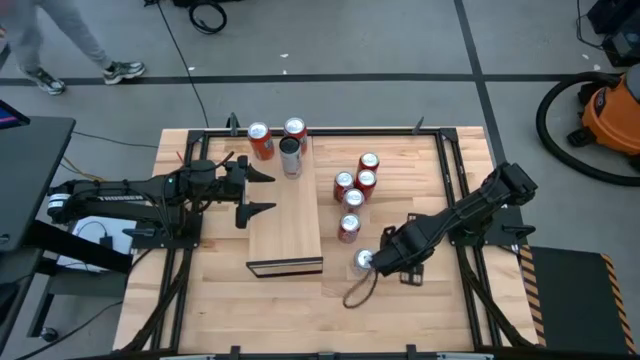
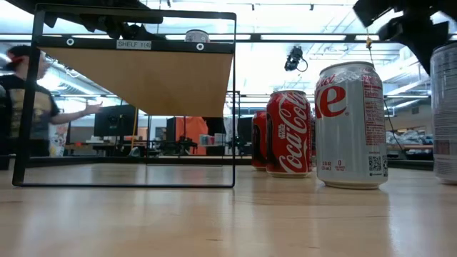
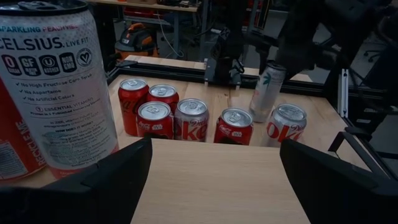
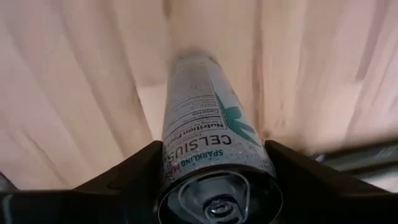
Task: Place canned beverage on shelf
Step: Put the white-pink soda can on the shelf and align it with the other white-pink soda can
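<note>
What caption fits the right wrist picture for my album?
Right gripper shut on a slim Celsius can above the wooden table.

The floor [image 1: 380,40] around the table is grey concrete crossed by dark taped lines, with a black cable [image 1: 205,15] coiled at the top centre of the high view and an orange shop vacuum [image 1: 612,112] with a black hose at the upper right. At the upper left of that view a person's legs and sneakers [image 1: 122,70] cross the floor, and a dark desk edge [image 1: 30,150] sits at the left. In the low view, long ceiling light strips [image 2: 300,37] glow across the top, a person [image 2: 25,100] stands at the far left, and monitors and desks [image 2: 114,121] fill the middle distance.
</note>
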`<action>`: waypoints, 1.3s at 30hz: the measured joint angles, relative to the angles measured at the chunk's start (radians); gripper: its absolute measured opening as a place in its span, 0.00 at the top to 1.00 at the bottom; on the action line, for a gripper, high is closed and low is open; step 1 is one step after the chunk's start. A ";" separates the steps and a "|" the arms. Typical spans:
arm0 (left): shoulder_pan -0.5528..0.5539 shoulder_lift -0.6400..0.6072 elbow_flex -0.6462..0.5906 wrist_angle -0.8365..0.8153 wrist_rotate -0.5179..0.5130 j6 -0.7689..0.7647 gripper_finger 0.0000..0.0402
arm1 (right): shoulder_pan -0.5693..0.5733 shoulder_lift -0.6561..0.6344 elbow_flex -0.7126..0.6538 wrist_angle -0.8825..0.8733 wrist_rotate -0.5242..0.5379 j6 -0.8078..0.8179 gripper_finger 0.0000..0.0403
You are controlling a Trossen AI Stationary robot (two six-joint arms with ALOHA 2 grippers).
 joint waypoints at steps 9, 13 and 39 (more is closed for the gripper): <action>0.000 0.000 0.000 0.000 0.000 -0.005 0.09 | -0.045 0.000 0.000 0.010 -0.043 0.220 0.25; 0.000 0.000 0.000 0.000 0.000 -0.005 0.09 | -0.043 0.001 0.000 0.011 0.000 0.189 0.24; 0.000 0.000 0.000 0.001 0.000 -0.010 0.09 | -0.125 -0.004 -0.001 -0.085 0.157 0.142 0.09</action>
